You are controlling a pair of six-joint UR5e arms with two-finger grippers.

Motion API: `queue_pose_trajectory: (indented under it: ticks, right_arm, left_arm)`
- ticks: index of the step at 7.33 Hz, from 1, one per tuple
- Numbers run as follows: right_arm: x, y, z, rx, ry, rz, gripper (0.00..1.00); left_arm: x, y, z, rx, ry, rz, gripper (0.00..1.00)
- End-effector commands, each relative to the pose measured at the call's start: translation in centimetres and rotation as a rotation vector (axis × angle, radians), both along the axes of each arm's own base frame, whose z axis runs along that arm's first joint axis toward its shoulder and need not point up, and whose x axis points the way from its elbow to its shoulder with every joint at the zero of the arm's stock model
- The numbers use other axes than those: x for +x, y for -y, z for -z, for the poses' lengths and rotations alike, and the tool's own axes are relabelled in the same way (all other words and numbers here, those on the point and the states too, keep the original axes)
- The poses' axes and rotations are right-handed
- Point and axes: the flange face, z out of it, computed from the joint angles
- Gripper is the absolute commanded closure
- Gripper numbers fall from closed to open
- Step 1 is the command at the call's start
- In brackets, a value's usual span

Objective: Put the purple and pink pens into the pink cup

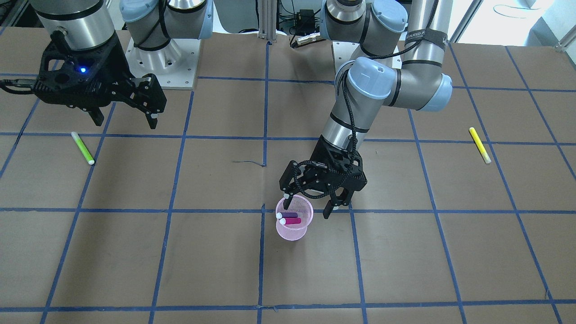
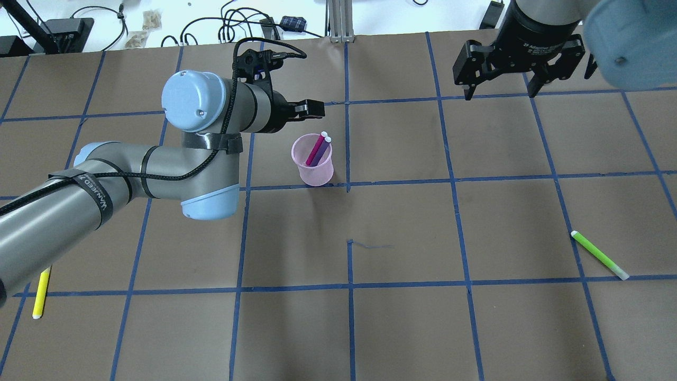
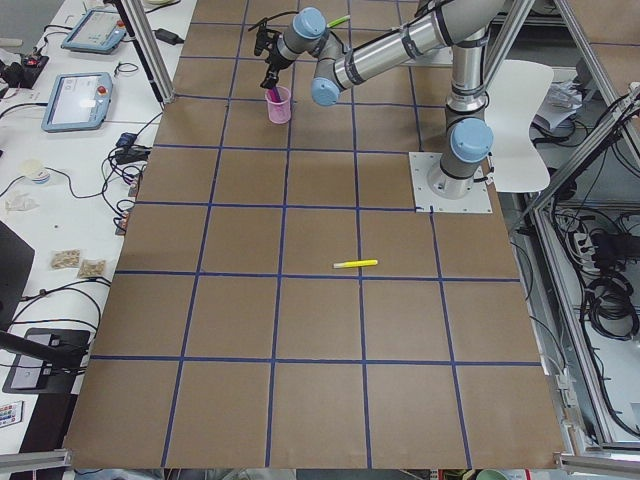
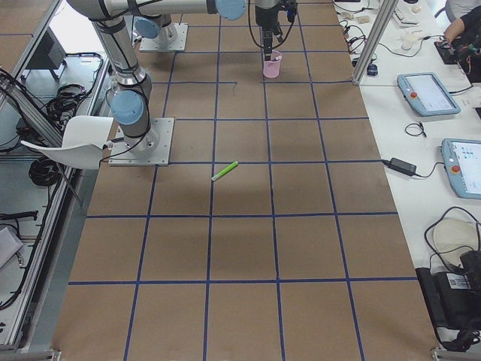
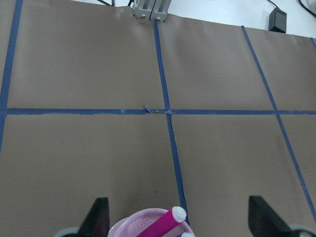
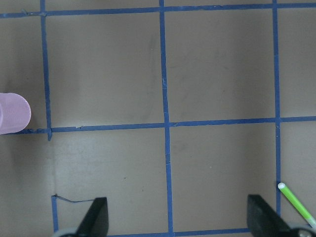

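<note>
Bench point(image 2: 402, 328) carries everything; the left arm point(image 2: 132, 174) reaches over mid-bench, likely because the cup is there, right arm point(image 2: 545, 26) held high and well apart, probably to keep clear. Left gripper point(image 1: 307, 205) hovers just above the cup rim, jaws spread wide, nothing in it; right gripper point(image 2: 501, 94) also spread wide and empty. Cup point(image 2: 312, 169) stands upright near a tape crossing with purple pen point(image 1: 292, 215) and pink pen point(image 1: 292, 221) both leaning inside, so task looks done. Green pen point(image 2: 599, 255) and yellow pen point(image 2: 41, 292) lie flat far off, not needed. Front view separates the two pen colours; left wrist view shows only the cup rim and pen tips at its bottom edge
</note>
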Motion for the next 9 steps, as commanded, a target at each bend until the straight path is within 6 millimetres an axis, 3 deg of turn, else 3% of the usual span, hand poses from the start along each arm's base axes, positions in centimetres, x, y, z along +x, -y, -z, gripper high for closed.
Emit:
queue_pose_trajectory:
  ticks: [1,3,4,5,7,9]
  right_arm:
    - [0.1,0.0,-0.2,0.007,0.032,0.003,0.00]
    - [0.2,0.2,-0.2,-0.005,0.035,0.001,0.00]
    - [0.1,0.3,-0.2,-0.005,0.035,0.001,0.00]
    - [0.1,0.4,-0.2,-0.004,0.035,0.001,0.00]
    - [0.2,0.4,-0.5,-0.011,0.034,-0.001,0.00]
    - [0.2,0.6,-0.5,-0.010,0.035,-0.001,0.00]
  left_arm:
    - [0.2,0.3,-1.8,0.031,0.005,-0.005,0.00]
    - [0.1,1.2,-8.2,0.205,0.038,-0.006,0.00]
    - [0.8,-1.4,-7.1,0.337,0.161,0.008,0.00]
    - [2.3,-2.3,-7.7,0.352,0.286,0.036,0.00]
    - [4.7,-4.1,-14.3,0.496,0.391,0.078,0.00]
    - [6.8,-4.3,-17.2,0.511,0.410,0.124,0.00]
